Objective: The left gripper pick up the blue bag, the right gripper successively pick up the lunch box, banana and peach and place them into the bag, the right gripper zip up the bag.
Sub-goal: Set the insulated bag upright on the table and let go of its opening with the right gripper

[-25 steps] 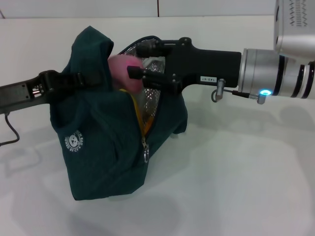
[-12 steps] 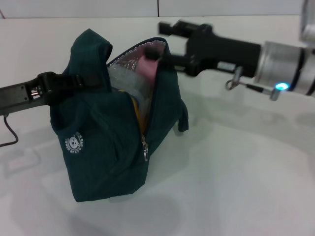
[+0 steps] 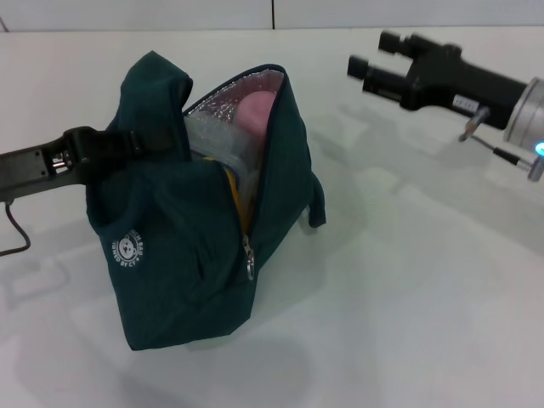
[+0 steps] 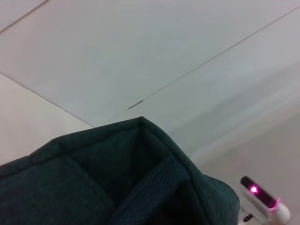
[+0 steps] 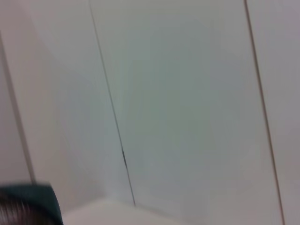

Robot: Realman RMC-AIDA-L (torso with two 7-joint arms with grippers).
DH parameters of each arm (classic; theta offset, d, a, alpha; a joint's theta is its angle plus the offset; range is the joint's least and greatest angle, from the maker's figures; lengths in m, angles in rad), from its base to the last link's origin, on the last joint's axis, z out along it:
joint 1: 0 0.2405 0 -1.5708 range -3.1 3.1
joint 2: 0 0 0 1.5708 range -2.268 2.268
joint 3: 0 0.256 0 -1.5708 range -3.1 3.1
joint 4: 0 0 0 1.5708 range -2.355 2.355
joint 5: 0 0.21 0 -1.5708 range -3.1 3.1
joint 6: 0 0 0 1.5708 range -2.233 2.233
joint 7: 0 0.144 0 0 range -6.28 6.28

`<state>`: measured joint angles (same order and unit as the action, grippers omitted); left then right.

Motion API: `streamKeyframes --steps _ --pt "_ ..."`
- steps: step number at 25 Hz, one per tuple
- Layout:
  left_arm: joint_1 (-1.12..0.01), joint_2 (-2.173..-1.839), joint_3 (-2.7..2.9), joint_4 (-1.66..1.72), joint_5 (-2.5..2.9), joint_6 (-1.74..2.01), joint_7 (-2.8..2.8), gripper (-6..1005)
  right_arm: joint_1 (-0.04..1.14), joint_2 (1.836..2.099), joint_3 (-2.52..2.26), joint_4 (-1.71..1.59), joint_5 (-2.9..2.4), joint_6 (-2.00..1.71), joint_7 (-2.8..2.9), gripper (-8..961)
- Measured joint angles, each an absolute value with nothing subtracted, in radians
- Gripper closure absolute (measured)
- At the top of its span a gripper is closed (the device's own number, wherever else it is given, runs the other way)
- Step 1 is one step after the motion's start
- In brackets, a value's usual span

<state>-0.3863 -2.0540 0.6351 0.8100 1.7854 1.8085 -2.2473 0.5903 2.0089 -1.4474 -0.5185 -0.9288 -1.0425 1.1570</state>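
**Bag loaded, zip yet to close**

The blue bag (image 3: 195,246) stands on the white worktop (image 3: 399,289), its mouth gaping toward the right side so things can go in from there. Inside against the foil lining sits the peach (image 3: 256,111), on top of the clear lunch box (image 3: 212,140); a strip of yellow at the zip edge looks like the banana (image 3: 240,200). The left tool (image 3: 119,143) is clamped on the bag's upper fabric by a handle, propping that side up and keeping the opening wide. The ring zip pull (image 3: 250,265) hangs low at the front, the zip undone. The right tool (image 3: 374,59) hovers well apart from the bag, up and to the right, fingers spread and empty. Zipping, I'd judge, comes next.
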Motion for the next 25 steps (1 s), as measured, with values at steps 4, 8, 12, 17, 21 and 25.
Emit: streamKeyframes --steps 4,8,12,17,21,25 --pt "-0.390 -2.054 0.638 0.810 1.786 1.808 -2.247 970 0.622 2.020 -1.468 -0.479 -0.997 -0.972 1.157 247" --pt "-0.392 -2.054 0.639 0.810 1.786 1.807 -2.247 970 0.659 2.027 -1.546 -0.465 -1.006 -0.917 1.161 248" --pt "-0.393 -2.055 0.641 0.810 1.786 1.807 -2.247 970 0.682 2.027 -1.609 -0.464 -1.004 -0.877 1.167 249" --pt "-0.394 -2.057 0.641 0.810 1.786 1.807 -2.247 970 0.696 2.028 -1.648 -0.464 -1.000 -0.840 1.169 250" --pt "-0.397 -2.059 0.641 0.810 1.786 1.806 -2.245 970 0.712 2.028 -1.652 -0.457 -0.997 -0.827 1.169 249" --pt "-0.401 -2.061 0.641 0.810 1.786 1.805 -2.245 970 0.745 2.028 -1.675 -0.429 -0.988 -0.822 1.181 249"
